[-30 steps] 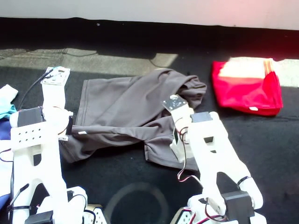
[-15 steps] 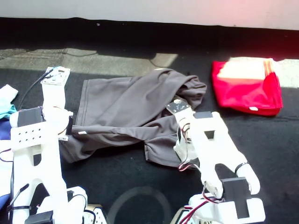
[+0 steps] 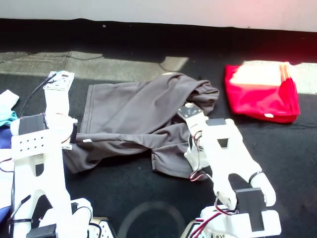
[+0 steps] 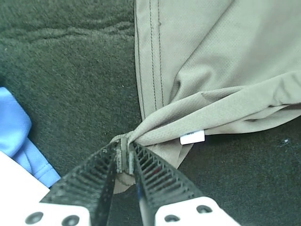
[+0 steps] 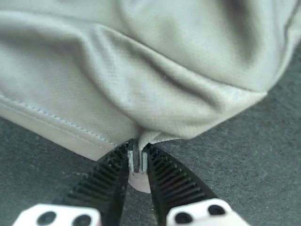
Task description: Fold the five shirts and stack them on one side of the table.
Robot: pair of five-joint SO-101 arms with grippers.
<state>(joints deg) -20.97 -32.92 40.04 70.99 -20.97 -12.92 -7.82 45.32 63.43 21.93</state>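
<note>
The white plastic left arm (image 3: 35, 168) and right arm (image 3: 229, 153) are fitted with black servos (image 3: 30, 122), red wiring (image 3: 197, 175) and ribbed black fingers (image 4: 94, 175).

Draws right end effector (image 5: 137, 157) back toward own base, upper arm folding lower over desk; nudges pinched near edge of grey shirt (image 3: 129, 114) slightly leftward.

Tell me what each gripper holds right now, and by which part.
Both grip the grey shirt. The left gripper is shut on a bunched corner by its stitched hem; the right gripper pinches a fold at its hemmed edge.
</note>
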